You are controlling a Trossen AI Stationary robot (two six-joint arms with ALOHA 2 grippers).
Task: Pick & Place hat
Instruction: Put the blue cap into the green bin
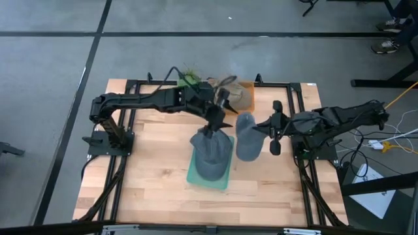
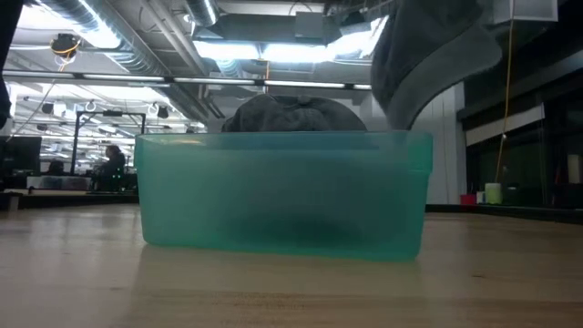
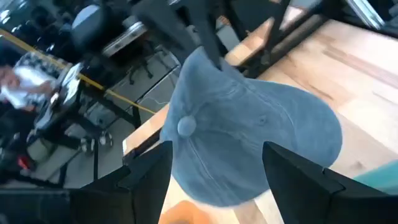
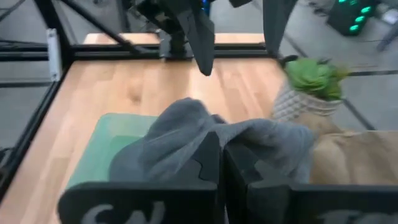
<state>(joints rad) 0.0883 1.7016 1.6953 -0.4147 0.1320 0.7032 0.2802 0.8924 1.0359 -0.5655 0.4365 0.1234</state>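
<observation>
Left gripper (image 1: pixel 215 128) stands with jaws part open, high above the table, facing the hat that the right gripper holds; a soft grey cloth cap (image 1: pixel 210 156) lies in the translucent green plastic bin (image 1: pixel 196 175). Right gripper (image 4: pixel 219 163), beside the bin, is pinched tight on a second grey cloth hat (image 1: pixel 246 136). Both look light and floppy; the stiffer brim seems the best hold. Underneath is a pale wooden tabletop (image 1: pixel 157 189), with an open workshop beyond.

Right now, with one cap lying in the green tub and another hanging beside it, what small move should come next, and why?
Probably the left pincer should move in and close on the hanging cap: its fingers stand part open, facing it, while the dark cap already lies in the green tub. That would add a second hold to that of the right pincer, shut on the grey cap hanging beside the tub.
</observation>
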